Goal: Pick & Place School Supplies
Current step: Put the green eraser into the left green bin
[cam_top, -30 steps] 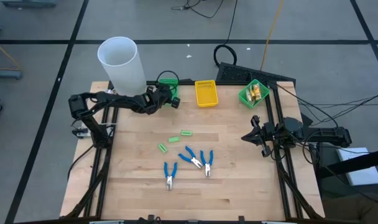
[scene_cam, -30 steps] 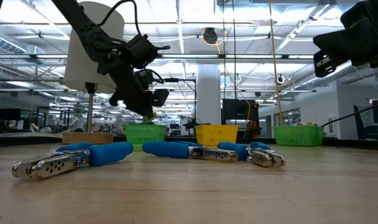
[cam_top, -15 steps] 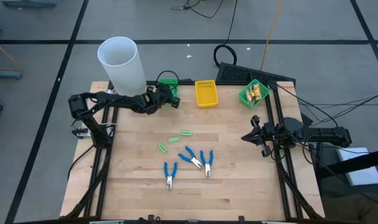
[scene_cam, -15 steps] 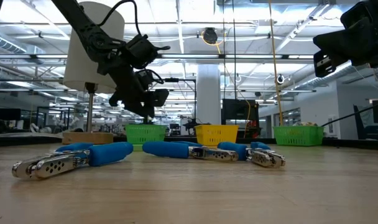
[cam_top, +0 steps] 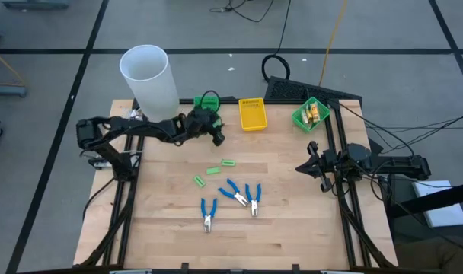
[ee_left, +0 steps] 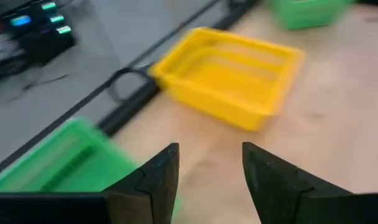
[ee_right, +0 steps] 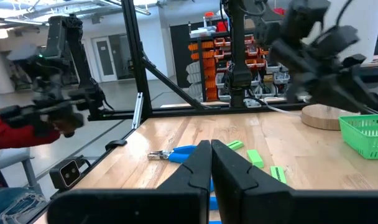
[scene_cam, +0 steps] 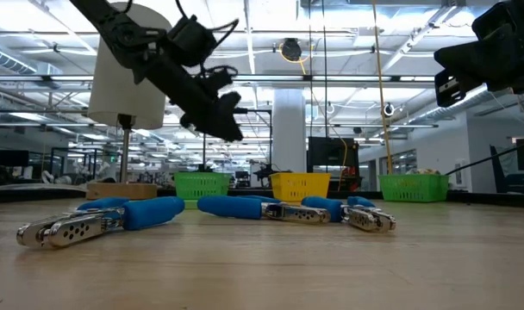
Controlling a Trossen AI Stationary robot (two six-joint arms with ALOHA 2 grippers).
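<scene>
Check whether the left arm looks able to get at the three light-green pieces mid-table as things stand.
Probably yes. The left gripper is open and empty near the green bin, and bare wood lies between it and the light-green pieces. The blue-handled tools lie farther on, out of the way.

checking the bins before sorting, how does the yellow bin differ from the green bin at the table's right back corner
The yellow bin is yellow and looks empty; the green bin is green and holds yellow-orange sticks. The yellow bin lies square to the table's back edge in the high view, while the green bin sits turned at an angle. Both are small slotted plastic bins along the back edge.
</scene>
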